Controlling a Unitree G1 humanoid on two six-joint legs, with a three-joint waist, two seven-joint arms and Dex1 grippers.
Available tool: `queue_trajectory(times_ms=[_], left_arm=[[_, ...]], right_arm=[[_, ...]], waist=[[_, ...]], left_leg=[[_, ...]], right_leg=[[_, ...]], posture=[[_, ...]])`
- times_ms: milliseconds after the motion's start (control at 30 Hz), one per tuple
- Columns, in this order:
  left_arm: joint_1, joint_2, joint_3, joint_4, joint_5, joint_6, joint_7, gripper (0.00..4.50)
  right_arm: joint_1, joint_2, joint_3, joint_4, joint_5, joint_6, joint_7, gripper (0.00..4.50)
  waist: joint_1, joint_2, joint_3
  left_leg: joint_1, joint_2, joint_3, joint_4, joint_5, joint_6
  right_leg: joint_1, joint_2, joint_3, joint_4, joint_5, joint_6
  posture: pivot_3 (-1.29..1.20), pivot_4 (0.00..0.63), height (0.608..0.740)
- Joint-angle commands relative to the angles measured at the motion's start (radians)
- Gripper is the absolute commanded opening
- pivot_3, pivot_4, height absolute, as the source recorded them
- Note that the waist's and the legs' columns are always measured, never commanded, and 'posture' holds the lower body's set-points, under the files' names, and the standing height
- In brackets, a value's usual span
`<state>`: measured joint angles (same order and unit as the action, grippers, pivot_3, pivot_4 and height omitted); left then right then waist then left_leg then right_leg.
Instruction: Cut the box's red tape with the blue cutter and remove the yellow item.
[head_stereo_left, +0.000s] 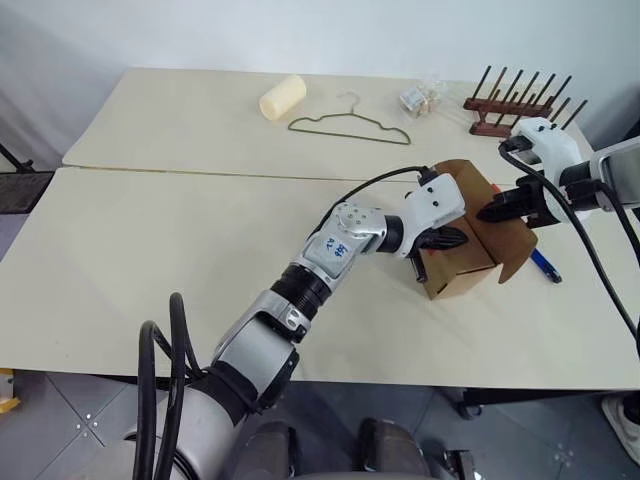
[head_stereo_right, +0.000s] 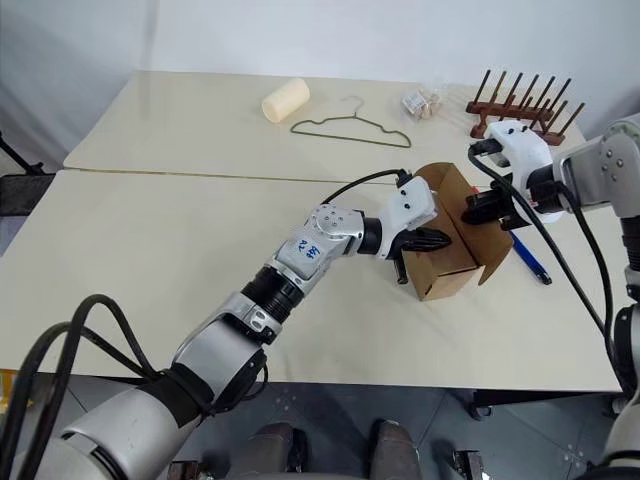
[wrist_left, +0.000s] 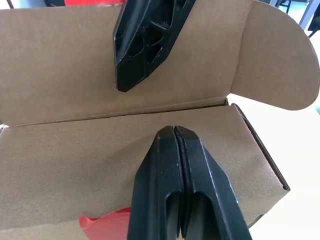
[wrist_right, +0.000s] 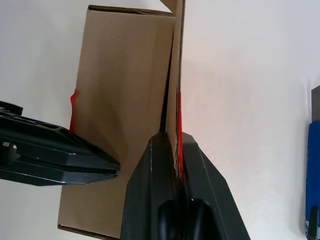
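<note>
The left claw (head_stereo_left: 447, 240), fingers together, presses on the box (head_stereo_left: 462, 271) top. The right claw (head_stereo_left: 497, 209) pinches the raised lid flap (head_stereo_left: 512, 240). The blue cutter (head_stereo_left: 545, 265) lies on the tabletop (head_stereo_left: 150, 250) just beyond, pointing diagonally.

Cream table (head_stereo_left: 180, 250): box (head_stereo_left: 462, 270), blue cutter (head_stereo_left: 545, 265), hanger (head_stereo_left: 350, 125), roll (head_stereo_left: 282, 97).
</note>
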<state>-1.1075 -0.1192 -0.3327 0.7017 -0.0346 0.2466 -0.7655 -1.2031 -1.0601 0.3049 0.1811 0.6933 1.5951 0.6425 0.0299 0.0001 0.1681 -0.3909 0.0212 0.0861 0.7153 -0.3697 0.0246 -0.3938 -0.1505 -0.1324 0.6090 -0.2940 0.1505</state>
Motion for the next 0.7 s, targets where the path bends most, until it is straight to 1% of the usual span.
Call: queue_trajectory(times_ms=[33,233,500,700], left_arm=[[0.087,0.021,-0.046,0.027,0.047,0.078,-0.018,0.0],[0.157,0.108,-0.038,-0.065,0.052,0.133,-0.024,0.0],[0.286,0.204,-0.032,-0.274,0.038,0.232,-0.019,0.0],[0.321,0.211,-0.015,-0.352,0.023,0.272,0.005,0.0]], right_arm=[[0.002,-0.056,0.029,-0.013,0.01,0.019,0.062,0.04],[0.002,-0.105,0.093,0.021,-0.07,-0.024,0.153,0.04],[-0.028,-0.197,0.228,0.014,-0.154,-0.077,0.363,0.04],[-0.032,-0.151,0.223,-0.036,-0.159,-0.026,0.397,0.04]], waist=[[0.0,0.0,0.0],[-0.001,0.0,0.0],[-0.002,0.0,-0.001],[0.004,-0.001,-0.001]], left_leg=[[0.0,0.0,0.0,0.0,0.0,0.0],[0.001,0.0,-0.001,0.0,0.0,0.0],[0.002,0.0,-0.001,0.001,0.0,0.0],[0.004,0.0,-0.005,0.004,0.0,0.0]], right_leg=[[0.0,0.0,0.0,0.0,0.0,0.0],[0.002,0.0,0.0,0.0,0.0,0.0],[0.002,0.0,0.001,0.0,0.0,0.0],[0.007,0.0,0.0,-0.001,0.0,0.0]], posture=[[0.0,0.15,0.74],[0.0,0.15,0.74],[0.0,0.15,0.74],[0.0,0.15,0.74]])
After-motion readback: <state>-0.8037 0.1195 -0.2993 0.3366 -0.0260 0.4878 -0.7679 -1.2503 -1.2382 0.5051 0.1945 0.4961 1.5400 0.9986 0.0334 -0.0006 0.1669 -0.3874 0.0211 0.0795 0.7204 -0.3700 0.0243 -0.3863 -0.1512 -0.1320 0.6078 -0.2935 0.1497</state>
